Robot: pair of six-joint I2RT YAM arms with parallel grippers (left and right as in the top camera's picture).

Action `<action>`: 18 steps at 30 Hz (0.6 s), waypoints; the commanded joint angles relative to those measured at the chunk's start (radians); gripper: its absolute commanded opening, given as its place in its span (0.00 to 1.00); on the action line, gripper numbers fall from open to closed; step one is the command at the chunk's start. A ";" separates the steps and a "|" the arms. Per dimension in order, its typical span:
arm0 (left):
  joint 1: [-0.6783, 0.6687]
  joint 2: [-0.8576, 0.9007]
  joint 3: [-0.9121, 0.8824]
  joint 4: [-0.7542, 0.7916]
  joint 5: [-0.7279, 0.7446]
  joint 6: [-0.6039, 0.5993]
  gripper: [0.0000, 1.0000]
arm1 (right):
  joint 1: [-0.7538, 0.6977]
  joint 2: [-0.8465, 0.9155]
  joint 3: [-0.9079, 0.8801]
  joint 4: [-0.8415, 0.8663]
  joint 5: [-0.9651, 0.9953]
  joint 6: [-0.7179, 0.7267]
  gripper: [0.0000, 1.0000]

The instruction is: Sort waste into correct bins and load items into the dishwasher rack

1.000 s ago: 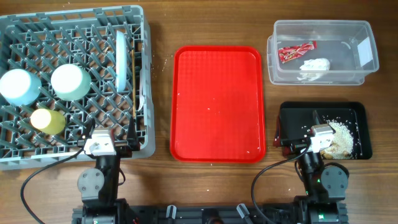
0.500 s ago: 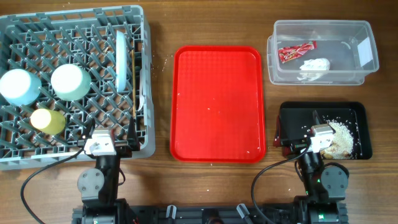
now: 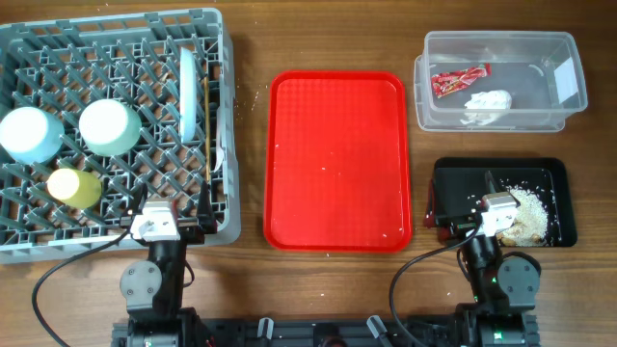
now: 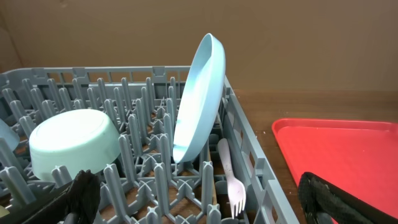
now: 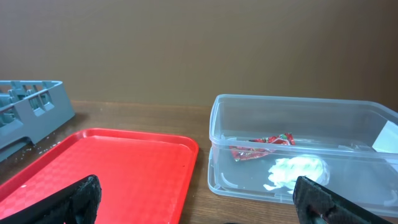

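The grey dishwasher rack at the left holds the pale blue plate on edge, two blue-green bowls, the yellow cup and the wooden stick. The clear tub holds the red wrapper and the white scrap. The black tray holds the beige crumbs. My left gripper is open and empty over the rack's near edge. My right gripper is open and empty, near the black tray.
A large red tray lies in the middle of the table. A white fork lies in the rack beside the plate. Crumbs speckle the red tray and the wood by the rack.
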 commanded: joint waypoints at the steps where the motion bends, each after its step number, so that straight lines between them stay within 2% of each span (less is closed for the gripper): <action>1: -0.008 -0.009 -0.008 0.000 0.012 0.020 1.00 | 0.001 -0.013 -0.001 0.000 0.017 -0.003 1.00; 18: -0.008 -0.009 -0.008 0.000 0.012 0.020 1.00 | 0.001 -0.013 -0.001 0.000 0.017 -0.002 1.00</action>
